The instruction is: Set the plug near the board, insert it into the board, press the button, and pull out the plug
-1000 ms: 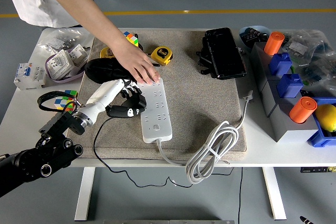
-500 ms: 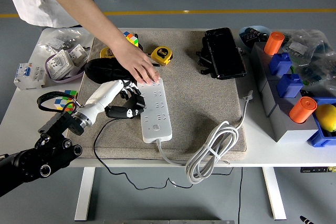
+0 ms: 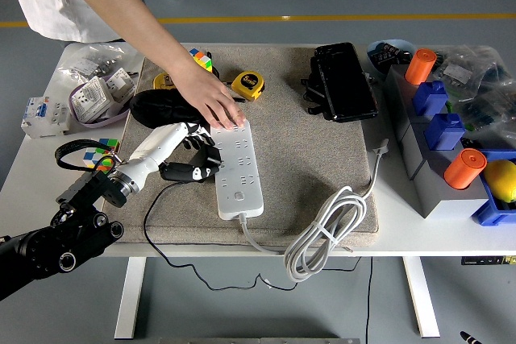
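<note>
The robot's left hand [image 3: 192,153] holds a black plug [image 3: 187,172] at the left edge of a white power board [image 3: 238,168], its fingers curled around the plug's body. The board lies lengthwise on a grey mat [image 3: 298,159] covering the middle of the white table [image 3: 32,175], its coiled white cable [image 3: 326,231] trailing off the mat's near edge. A person's hand [image 3: 211,102], reaching in from the far left, rests flat on the board's far end, just above the robot's fingers. A thin black cord [image 3: 161,231] runs from the plug toward the table's near edge. Behind the person's hand sit a yellow tape measure [image 3: 247,84] and a colour cube [image 3: 201,60]; a black case [image 3: 345,82] lies further right. Grey and blue blocks with orange cylinders [image 3: 421,65] stand along the right side.
</note>
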